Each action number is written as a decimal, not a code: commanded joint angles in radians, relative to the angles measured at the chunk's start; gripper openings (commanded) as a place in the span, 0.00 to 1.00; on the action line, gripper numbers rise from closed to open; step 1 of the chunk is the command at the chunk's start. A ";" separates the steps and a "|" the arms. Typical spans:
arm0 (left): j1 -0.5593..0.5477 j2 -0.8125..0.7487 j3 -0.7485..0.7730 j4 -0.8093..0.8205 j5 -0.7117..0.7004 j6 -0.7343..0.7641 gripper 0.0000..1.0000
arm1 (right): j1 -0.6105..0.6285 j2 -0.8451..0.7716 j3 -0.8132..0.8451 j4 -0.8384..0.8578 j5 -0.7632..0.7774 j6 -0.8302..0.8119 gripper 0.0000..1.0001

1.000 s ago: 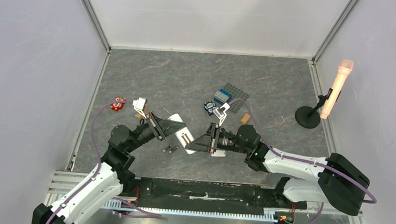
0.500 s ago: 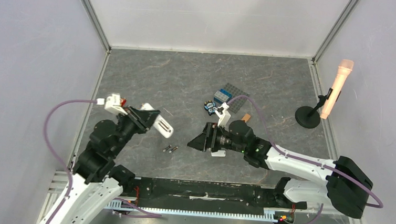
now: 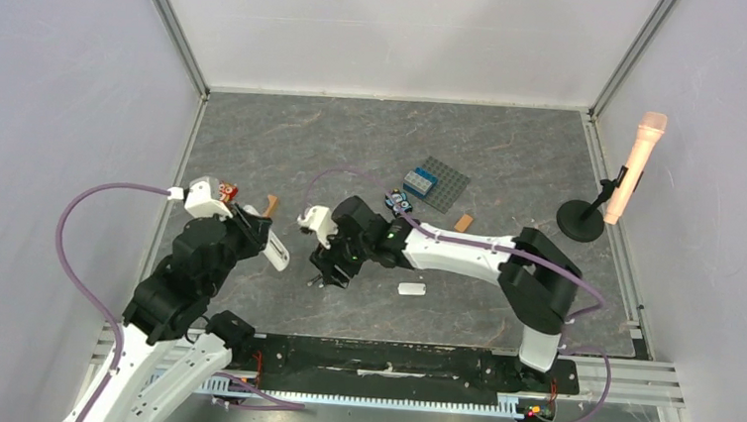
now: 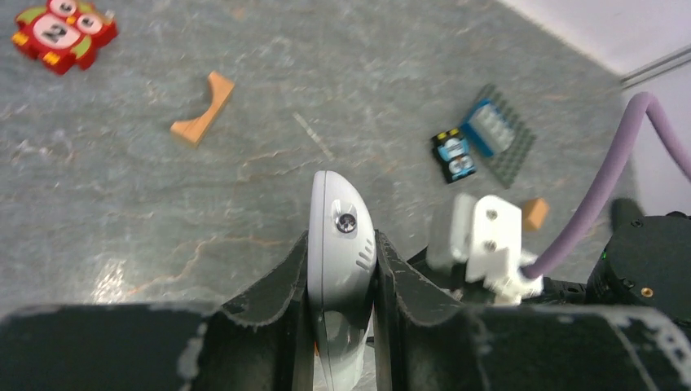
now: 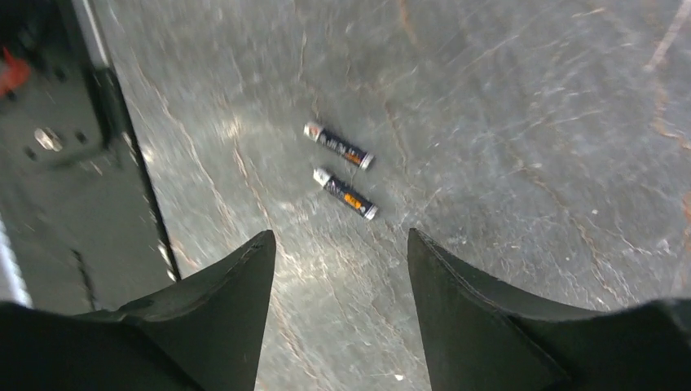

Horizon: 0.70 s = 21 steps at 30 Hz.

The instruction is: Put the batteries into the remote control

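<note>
So the two batteries [image 5: 338, 145] are lying side by side on the grey marbled surface [image 3: 355, 140], roughly parallel, close but not touching. In the right wrist view they sit just ahead of the right end effector [image 5: 338, 252]. Its fingers are spread apart with nothing between them, and it hovers over that spot pointing down. From the top camera the arm mostly covers the batteries, so I can't really make them out there.

The remote control [image 4: 342, 236] is over on the left, clamped edge-on in the left end effector [image 4: 342, 248]. The fingers are pressed tight on both of its flat sides, and the rounded end pokes out past the fingertips. It's held up off the surface, near the batteries but apart from them.

Other bits lying around:
- a small white cover piece [image 3: 411, 289] just right of the right end effector
- a red owl toy [image 4: 63, 31] and a wooden arch [image 4: 204, 120] further back on the left
- a grey baseplate [image 3: 448, 188] with a blue brick [image 3: 418, 181] on it
- an orange-brown block [image 3: 463, 222] near the baseplate
- a pink microphone [image 3: 636, 165] on a stand at the far right
</note>
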 commanded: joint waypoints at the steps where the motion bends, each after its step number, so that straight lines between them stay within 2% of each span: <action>1: 0.002 0.065 0.021 -0.082 -0.059 -0.041 0.02 | 0.029 0.089 0.092 -0.198 -0.041 -0.328 0.64; 11: 0.003 0.088 0.041 -0.148 -0.202 -0.100 0.02 | 0.054 0.202 0.172 -0.172 -0.033 -0.383 0.63; 21: 0.003 -0.014 0.042 -0.199 -0.362 -0.128 0.02 | 0.054 0.203 0.185 -0.149 0.002 -0.376 0.60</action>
